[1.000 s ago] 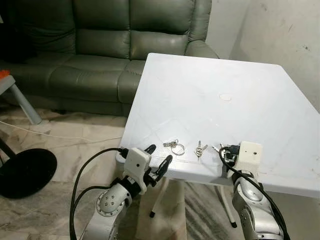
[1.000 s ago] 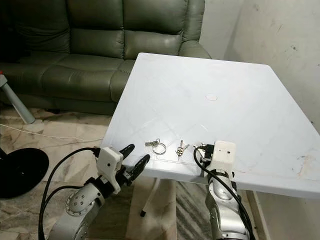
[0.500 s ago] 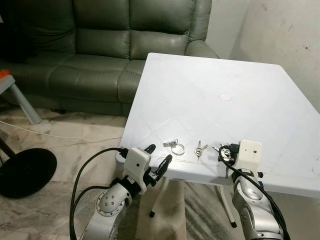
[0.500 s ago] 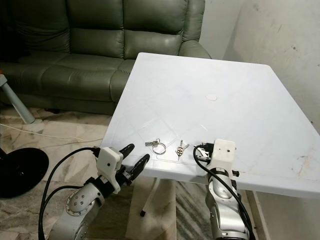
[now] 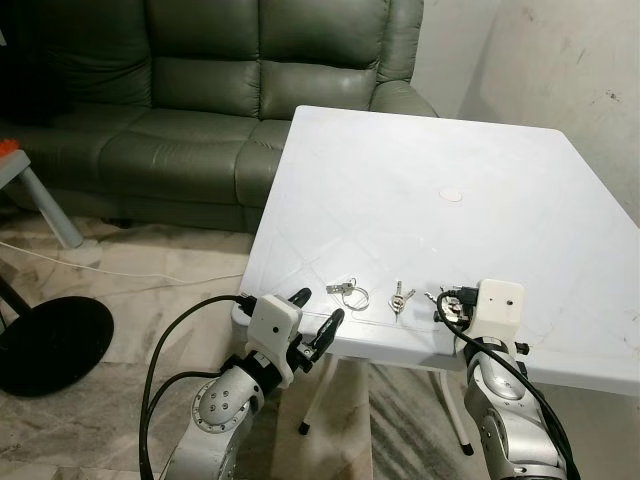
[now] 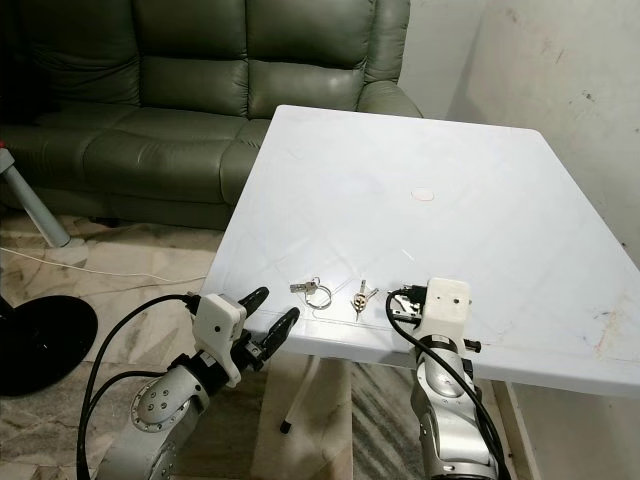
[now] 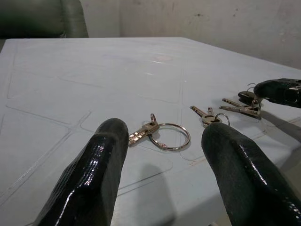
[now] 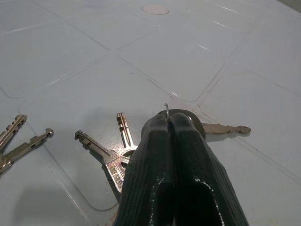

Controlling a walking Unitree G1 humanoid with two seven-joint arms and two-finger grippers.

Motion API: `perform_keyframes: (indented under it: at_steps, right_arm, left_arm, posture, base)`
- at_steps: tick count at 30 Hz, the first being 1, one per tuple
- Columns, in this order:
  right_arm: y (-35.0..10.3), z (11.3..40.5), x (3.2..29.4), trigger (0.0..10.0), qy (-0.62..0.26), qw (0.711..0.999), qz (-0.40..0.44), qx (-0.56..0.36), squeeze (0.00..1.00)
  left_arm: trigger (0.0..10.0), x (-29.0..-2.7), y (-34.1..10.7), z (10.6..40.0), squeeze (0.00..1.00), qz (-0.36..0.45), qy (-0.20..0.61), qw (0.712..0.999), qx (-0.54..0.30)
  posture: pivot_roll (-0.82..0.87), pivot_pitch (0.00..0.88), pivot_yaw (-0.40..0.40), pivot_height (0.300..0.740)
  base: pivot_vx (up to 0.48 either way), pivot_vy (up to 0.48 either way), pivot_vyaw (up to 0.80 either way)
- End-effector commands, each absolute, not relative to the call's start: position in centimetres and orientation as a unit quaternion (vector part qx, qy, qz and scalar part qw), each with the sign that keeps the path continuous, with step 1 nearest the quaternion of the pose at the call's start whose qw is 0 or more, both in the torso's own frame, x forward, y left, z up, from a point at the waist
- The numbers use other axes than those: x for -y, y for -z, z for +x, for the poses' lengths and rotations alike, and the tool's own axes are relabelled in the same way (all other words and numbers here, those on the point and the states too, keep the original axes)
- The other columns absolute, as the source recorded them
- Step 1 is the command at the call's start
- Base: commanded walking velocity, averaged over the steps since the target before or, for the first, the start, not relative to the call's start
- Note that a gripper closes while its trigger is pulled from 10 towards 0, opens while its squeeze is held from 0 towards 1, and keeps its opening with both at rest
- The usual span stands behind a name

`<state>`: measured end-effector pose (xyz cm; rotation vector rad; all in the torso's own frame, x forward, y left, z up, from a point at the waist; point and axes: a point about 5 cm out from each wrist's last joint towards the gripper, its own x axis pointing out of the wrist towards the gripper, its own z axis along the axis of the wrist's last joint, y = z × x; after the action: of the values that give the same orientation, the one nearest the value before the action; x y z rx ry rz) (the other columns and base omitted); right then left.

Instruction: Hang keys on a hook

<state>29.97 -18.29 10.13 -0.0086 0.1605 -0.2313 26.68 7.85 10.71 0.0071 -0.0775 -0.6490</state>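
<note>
You have a white plastic table [image 5: 420, 190] under and ahead of both grippers, its top moulded in shallow panels. A small round mark [image 5: 453, 196] lies on it, well ahead of the right gripper [image 5: 447, 300]. A dark green leather sofa [image 5: 200, 90] stands beyond the table, ahead and to the left of the left gripper [image 5: 320, 306]. Further left, on the marbled floor [image 5: 100, 420], note a black round base [image 5: 50, 345], a white cable [image 5: 130, 272] and a grey slanted leg [image 5: 45, 210]. A scuffed wall [image 5: 560, 70] rises ahead of the right gripper.
</note>
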Motion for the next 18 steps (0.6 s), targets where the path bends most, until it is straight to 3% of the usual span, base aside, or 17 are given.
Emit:
perform_keyframes:
  at_steps: [1, 2, 3, 4, 18]
  right_arm:
    - [-10.49, 30.15, 18.58, 0.0, 0.124, 0.99, -0.007, -0.072, 0.0]
    - [-10.49, 30.17, 18.61, 1.0, 0.125, 0.989, -0.007, -0.073, 0.0]
    - [-10.49, 30.2, 18.65, 6.3, 0.126, 0.989, -0.007, -0.073, 0.0]
    - [-10.53, 30.23, 18.69, 10.0, 0.127, 0.989, -0.008, -0.072, 0.0]
    - [-10.61, 30.49, 18.44, 10.0, 0.118, 0.991, -0.008, -0.069, 0.0]
  left_arm:
    - [10.0, -7.69, -10.89, 26.71, 0.0, 0.011, 0.32, 0.947, 0.042]
    - [10.0, -7.67, -10.9, 26.73, 0.0, 0.011, 0.32, 0.947, 0.042]
    - [10.0, -7.66, -10.91, 26.73, 0.0, 0.011, 0.32, 0.946, 0.043]
    - [10.0, -7.66, -10.92, 26.74, 0.0, 0.011, 0.32, 0.946, 0.043]
    - [10.0, -7.69, -10.96, 26.78, 0.0, 0.012, 0.319, 0.947, 0.045]
  posture:
    - [-0.01, 0.084, -0.076, 0.74]
    - [-0.01, 0.082, -0.075, 0.74]
    - [-0.01, 0.082, -0.075, 0.74]
    - [-0.01, 0.082, -0.075, 0.74]
    - [0.0, 0.074, -0.078, 0.74]
  base:
    - [0.0, 0.0, 0.0]
    - [0.0, 0.0, 0.0]
    - [0.0, 0.0, 0.0]
    - [0.0, 0.0, 0.0]
    - [0.0, 0.0, 0.0]
